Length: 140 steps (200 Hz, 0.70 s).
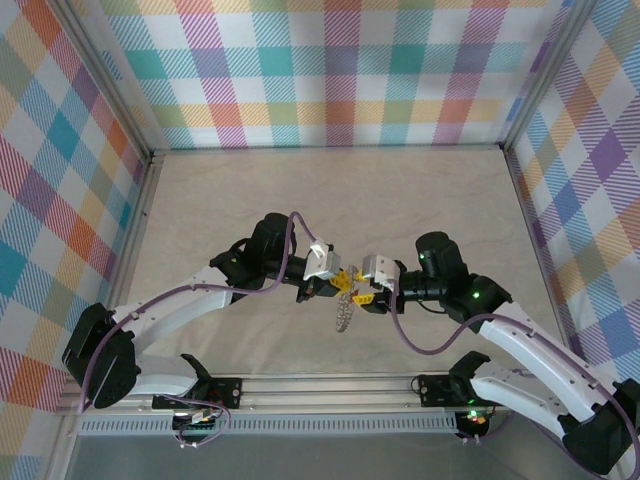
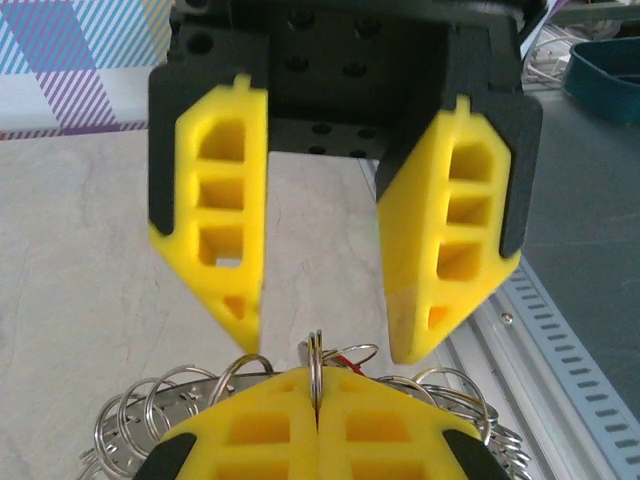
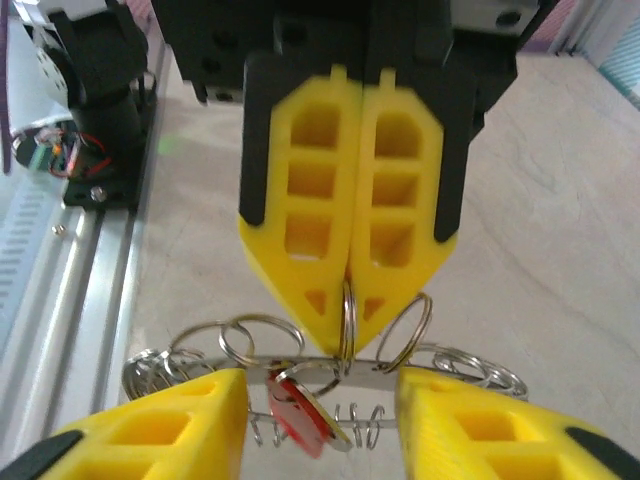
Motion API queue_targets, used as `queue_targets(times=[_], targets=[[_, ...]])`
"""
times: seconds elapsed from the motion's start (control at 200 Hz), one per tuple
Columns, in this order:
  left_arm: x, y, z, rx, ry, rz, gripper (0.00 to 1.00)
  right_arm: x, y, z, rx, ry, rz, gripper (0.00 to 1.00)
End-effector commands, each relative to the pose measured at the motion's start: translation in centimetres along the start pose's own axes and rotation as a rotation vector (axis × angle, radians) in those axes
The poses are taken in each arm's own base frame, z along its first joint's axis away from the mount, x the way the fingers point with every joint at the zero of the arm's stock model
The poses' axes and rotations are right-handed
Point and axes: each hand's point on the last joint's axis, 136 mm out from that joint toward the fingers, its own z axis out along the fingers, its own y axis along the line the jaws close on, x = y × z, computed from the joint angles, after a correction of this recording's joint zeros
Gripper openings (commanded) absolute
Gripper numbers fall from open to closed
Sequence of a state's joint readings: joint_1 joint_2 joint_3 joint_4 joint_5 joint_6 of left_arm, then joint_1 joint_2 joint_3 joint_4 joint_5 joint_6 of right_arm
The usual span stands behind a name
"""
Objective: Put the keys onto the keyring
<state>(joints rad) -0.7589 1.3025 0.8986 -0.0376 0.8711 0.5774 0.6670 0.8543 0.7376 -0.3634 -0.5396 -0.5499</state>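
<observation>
My left gripper (image 1: 342, 282) (image 2: 317, 388) is shut on one small split ring of the keyring (image 1: 344, 316) (image 3: 440, 356), a silvery band fringed with many wire loops that hangs below it above the table. The key (image 3: 300, 418), red-headed with a silvery edge, dangles from a loop of the keyring just beside the pinched ring. Only a sliver of the key's red (image 2: 347, 356) peeks past the left fingertips. My right gripper (image 1: 363, 296) (image 3: 320, 380) faces the left one tip to tip. It is open, its yellow fingers (image 3: 180, 425) either side of the key without touching it.
Both grippers meet in mid-air over the near middle of the beige table (image 1: 400, 200). A metal rail (image 1: 330, 385) with the arm bases runs along the near edge. Checked walls (image 1: 340, 70) enclose the back and sides.
</observation>
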Motion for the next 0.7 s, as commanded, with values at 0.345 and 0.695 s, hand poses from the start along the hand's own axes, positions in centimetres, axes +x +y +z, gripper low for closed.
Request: queue_targets(times=[0.345, 0.695], targets=[[-2.0, -2.1, -0.2, 0.087, 0.001, 0.140, 0.00, -0.4, 1.1, 0.0, -0.060, -0.038, 0.017, 0.19], [-2.2, -2.3, -0.2, 0.083, -0.020, 0.169, 0.00, -0.5, 1.3, 0.4, -0.099, -0.042, 0.043, 0.18]])
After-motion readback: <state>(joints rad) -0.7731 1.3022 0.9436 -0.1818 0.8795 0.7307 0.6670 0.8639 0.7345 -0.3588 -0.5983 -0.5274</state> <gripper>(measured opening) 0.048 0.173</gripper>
